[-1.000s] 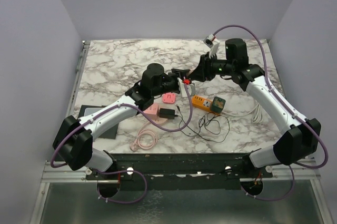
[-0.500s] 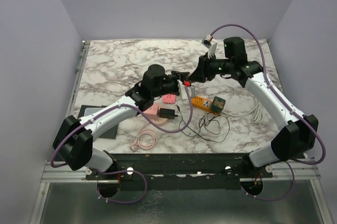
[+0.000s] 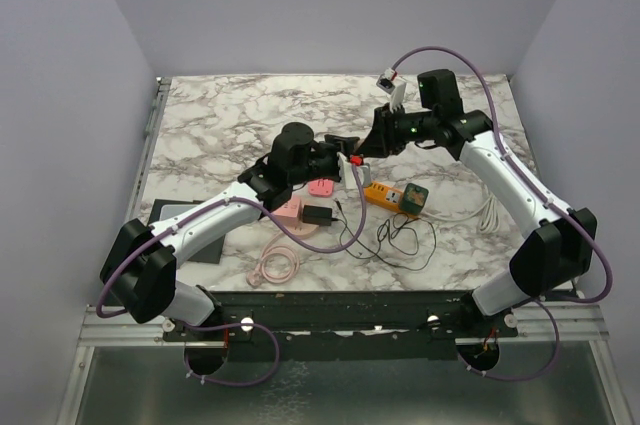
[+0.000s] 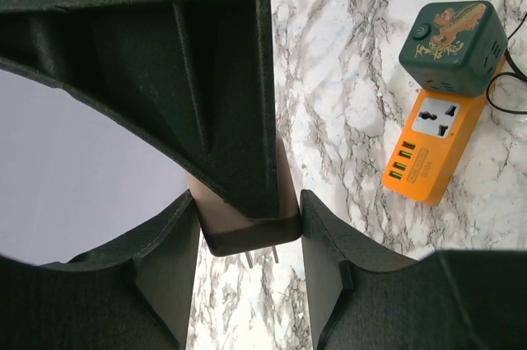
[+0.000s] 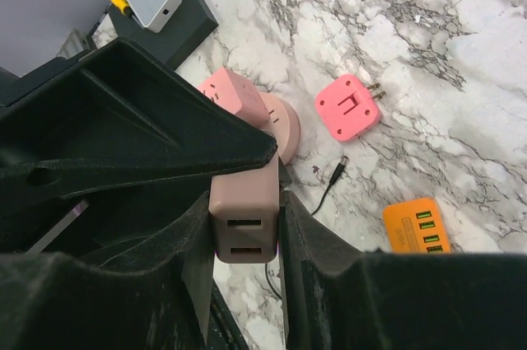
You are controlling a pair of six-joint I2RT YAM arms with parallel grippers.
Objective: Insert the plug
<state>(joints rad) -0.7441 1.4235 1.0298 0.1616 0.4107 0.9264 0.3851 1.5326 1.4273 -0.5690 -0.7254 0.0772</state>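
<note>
Plug: a dusty-pink block (image 4: 247,233), held up over the middle of the marble table (image 3: 220,125) where my two grippers meet.
Plug, prongs: two metal prongs (image 4: 262,256) stick out of its end toward my left gripper's palm and do not touch the marble.
Plug, other end: the right wrist view shows a face with two slots (image 5: 244,239).
Left gripper (image 4: 247,226): clenched on the plug, with one finger pressed to each side of the block next to the prongs.
Right gripper (image 5: 244,218): part open around the plug, with a pad on either side at the slotted end, not yet closed on it. The fingers of my two grippers overlap each other.
Orange power strip (image 4: 432,148): flat on the marble, right of the plug and a little nearer. Its white socket face (image 4: 439,117) points up, with a row of ports beside it.
Green cube (image 4: 453,37): sits at one end of the strip, touching it.
Flat pink adapter (image 5: 350,107): lies on the marble below the grippers, prongs out to the side.
Pink round base (image 5: 280,123): left of the flat adapter, with a pink block (image 5: 235,91) against it.
Black adapter (image 3: 318,215): near side of the pink pieces, with a thin black cable (image 3: 400,240) looping off to the right.
Pink coiled cable (image 3: 275,267): near edge of the table.
Black mat (image 3: 190,230): near-left corner of the table.
</note>
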